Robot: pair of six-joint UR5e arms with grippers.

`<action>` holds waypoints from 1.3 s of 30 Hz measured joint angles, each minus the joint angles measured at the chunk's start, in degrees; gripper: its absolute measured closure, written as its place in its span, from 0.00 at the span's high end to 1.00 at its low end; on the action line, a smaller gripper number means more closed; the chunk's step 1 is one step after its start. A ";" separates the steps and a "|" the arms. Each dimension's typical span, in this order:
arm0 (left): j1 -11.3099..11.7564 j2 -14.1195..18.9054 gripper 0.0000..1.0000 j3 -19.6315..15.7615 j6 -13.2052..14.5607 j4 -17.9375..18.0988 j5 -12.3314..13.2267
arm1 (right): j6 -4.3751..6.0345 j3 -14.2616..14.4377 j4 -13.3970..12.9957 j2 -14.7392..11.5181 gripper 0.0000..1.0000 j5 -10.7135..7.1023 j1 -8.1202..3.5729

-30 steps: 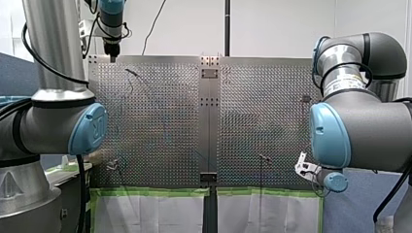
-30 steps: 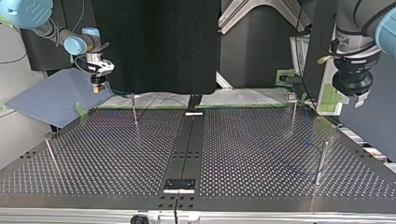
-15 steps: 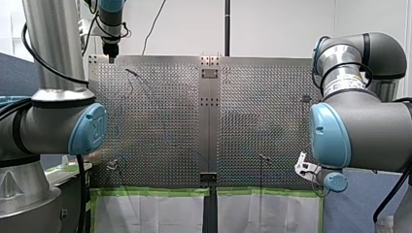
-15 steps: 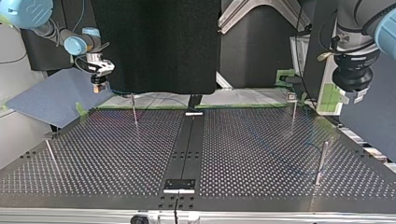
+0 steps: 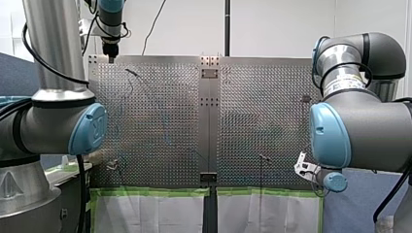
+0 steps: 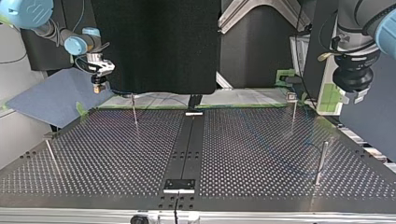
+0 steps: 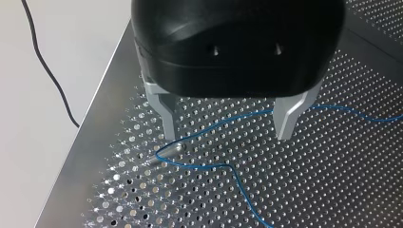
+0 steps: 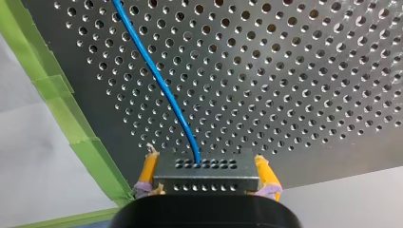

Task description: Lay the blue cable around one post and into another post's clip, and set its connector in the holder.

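Observation:
A thin blue cable [image 7: 231, 167] lies on the perforated plate and loops around a metal post [image 7: 167, 150]. My left gripper [image 7: 227, 135] hovers open just above that loop, its metal fingers either side of the cable and touching nothing. At the top view's right it [image 6: 356, 97] hangs over the table's side edge. My right gripper [image 8: 206, 169] has its yellow pads shut on the grey connector block [image 8: 205, 183]. The blue cable [image 8: 159, 78] runs out of the block and away over the plate. At the top view's far left this gripper [image 6: 97, 87] hangs above the table's back corner.
Thin posts stand on the plate at the back left [image 6: 134, 111], back right [image 6: 293, 111], near right [image 6: 321, 161] and near left [image 6: 51, 156]. A small black fixture [image 6: 179, 185] sits on the centre strip. Green tape [image 8: 71, 123] lines the plate's edge.
My left gripper has shifted slightly over the post, a little down in the top view. The right gripper and the connector have hardly moved.

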 joint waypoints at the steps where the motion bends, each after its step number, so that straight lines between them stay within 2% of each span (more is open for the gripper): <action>1: -0.01 0.00 0.98 0.00 0.02 0.09 0.03 | 0.00 0.00 0.00 -0.01 0.00 -0.01 0.01; 6: -0.18 0.30 0.98 0.01 0.13 1.56 1.06 | 0.00 0.00 0.01 -0.01 0.00 -0.01 0.09; 24: -1.78 1.15 0.98 -0.67 -0.82 11.32 10.73 | 0.00 0.00 -0.02 -0.03 0.00 -0.02 0.69; 39: -6.25 -1.20 0.98 -8.82 -1.16 19.93 19.33 | 0.00 0.01 0.16 -0.04 0.00 -0.02 1.26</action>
